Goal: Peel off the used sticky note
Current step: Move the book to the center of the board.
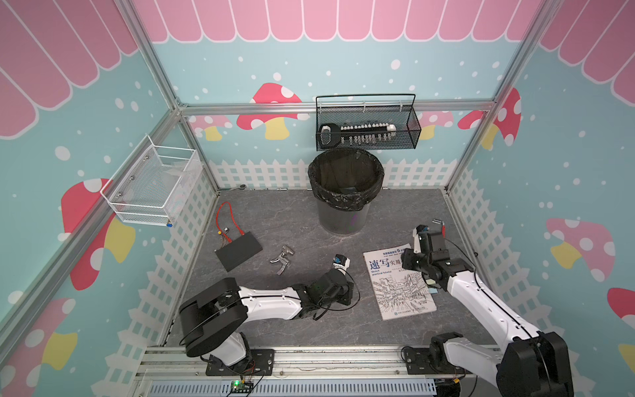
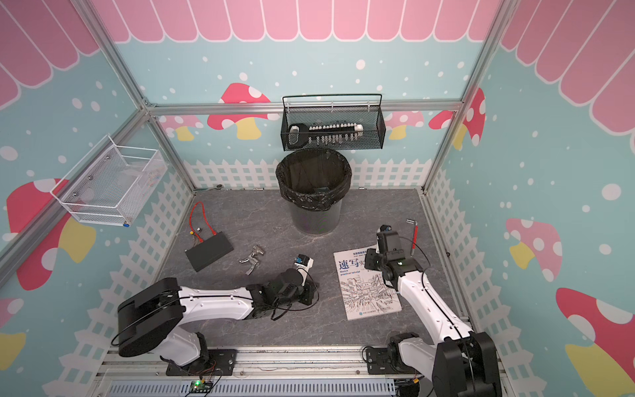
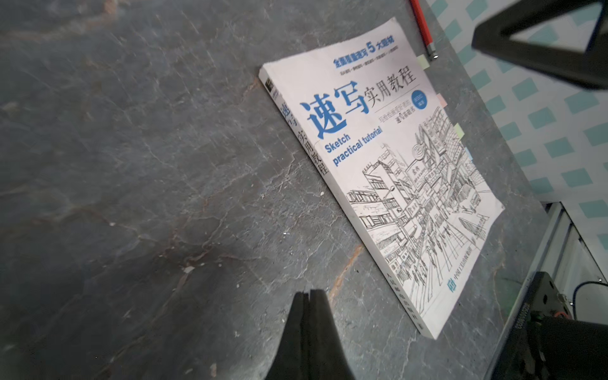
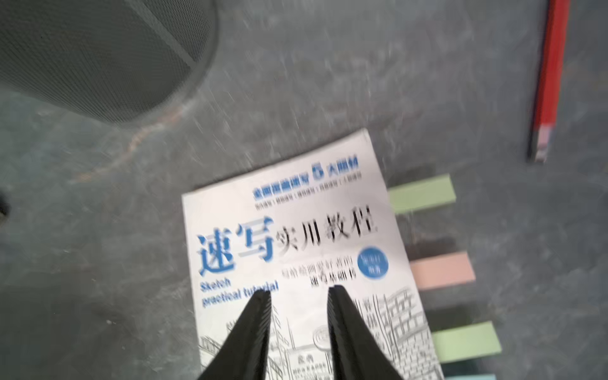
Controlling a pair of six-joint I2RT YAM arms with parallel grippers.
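Pink sticky note [image 4: 442, 269] lies near the parted right hand [image 4: 299, 291].

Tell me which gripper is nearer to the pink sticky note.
Right. The right gripper is open above the book, beside the pink sticky note; the left gripper is shut, past the spine.

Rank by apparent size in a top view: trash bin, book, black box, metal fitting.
1. trash bin: its rim rises toward the camera, which inflates its lead
2. book: partly occluded, still clearly second
3. black box
4. metal fitting
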